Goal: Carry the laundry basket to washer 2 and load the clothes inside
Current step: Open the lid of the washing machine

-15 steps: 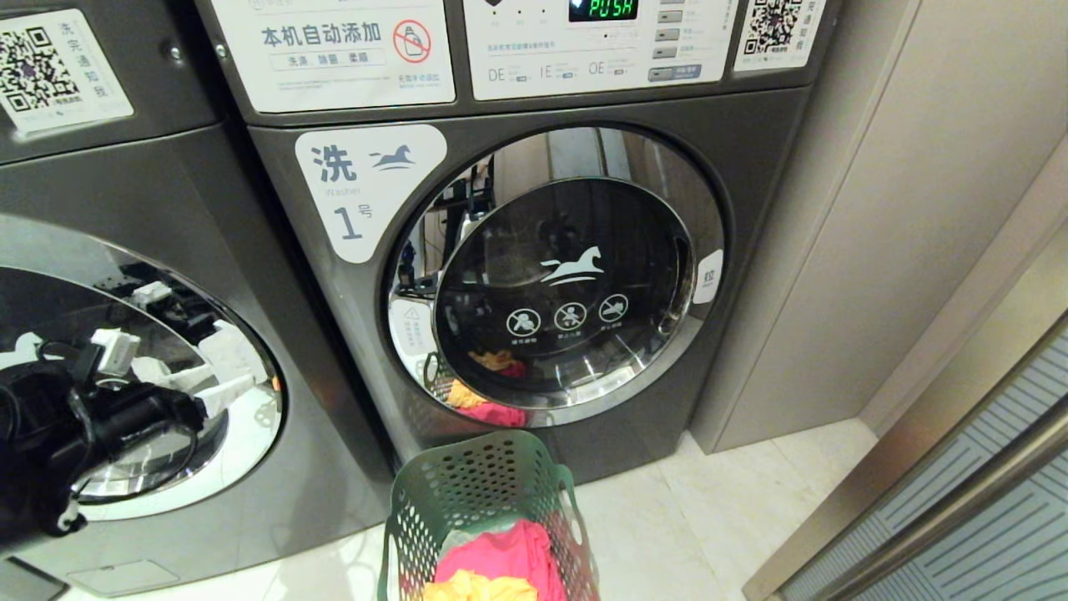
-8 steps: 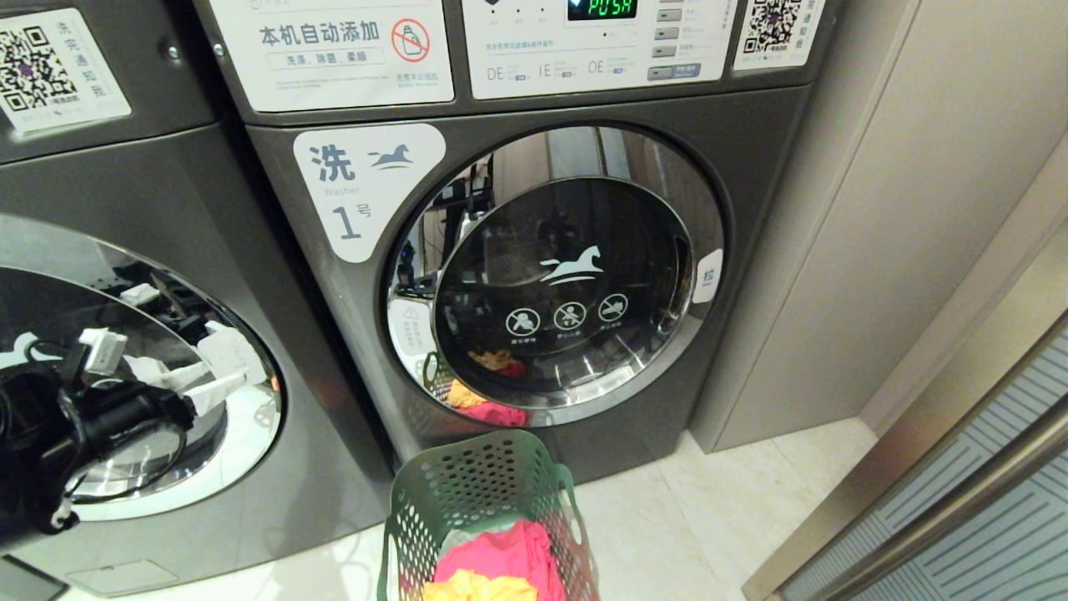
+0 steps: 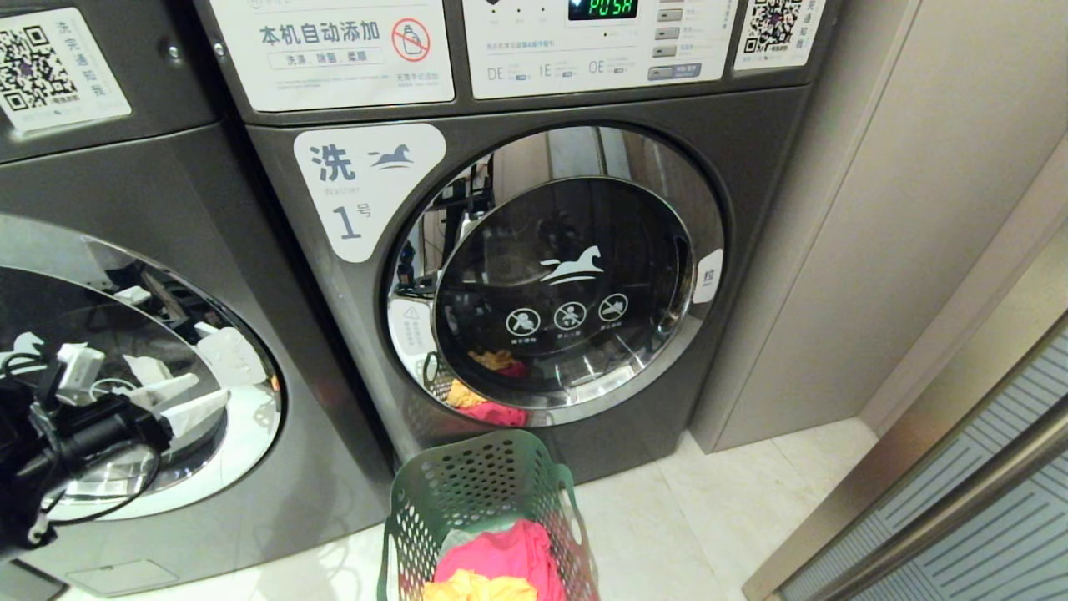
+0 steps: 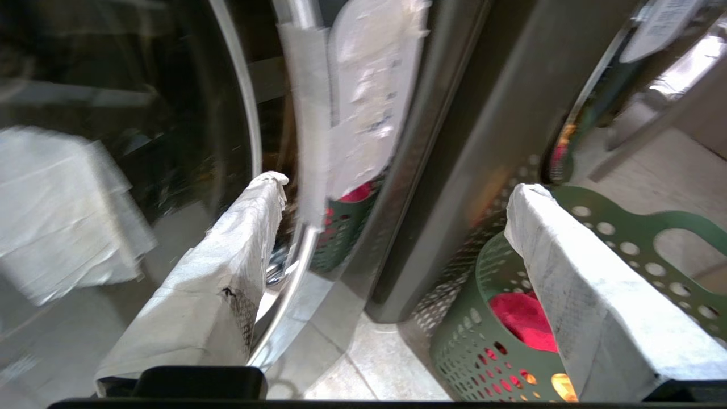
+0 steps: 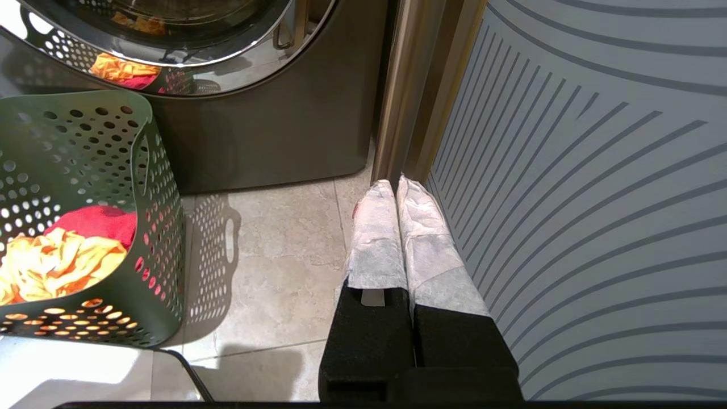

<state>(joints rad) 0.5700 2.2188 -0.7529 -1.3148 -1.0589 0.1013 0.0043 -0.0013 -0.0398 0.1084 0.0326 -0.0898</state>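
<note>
The dark green laundry basket [image 3: 476,484] stands on the floor before the washer marked 1 [image 3: 367,188]. The clothes lie in it: a pink-red garment [image 3: 501,555] and a yellow one [image 3: 480,588]. To its left is a like dark grey washer [image 3: 275,501] with its chrome-ringed door [image 3: 250,434] shut; its number is out of view. My left gripper [image 3: 179,396] hangs open and empty close to that door. In the left wrist view the left gripper [image 4: 397,190] straddles the door's rim, with the basket [image 4: 494,272] beside it. My right gripper [image 5: 396,184] is shut and empty, low over the floor, right of the basket [image 5: 85,142].
Washer 1's door [image 3: 567,284] is shut and mirrors the basket. A beige wall panel [image 3: 876,234] stands right of it. A striped glass panel [image 5: 596,170] with a metal frame [image 3: 959,501] lies close beside the right gripper. The floor is pale tile [image 3: 717,517].
The left arm has drawn leftward and a little down across the left washer's door, with its gripper still open. The basket, the clothes and the right gripper have not moved.
</note>
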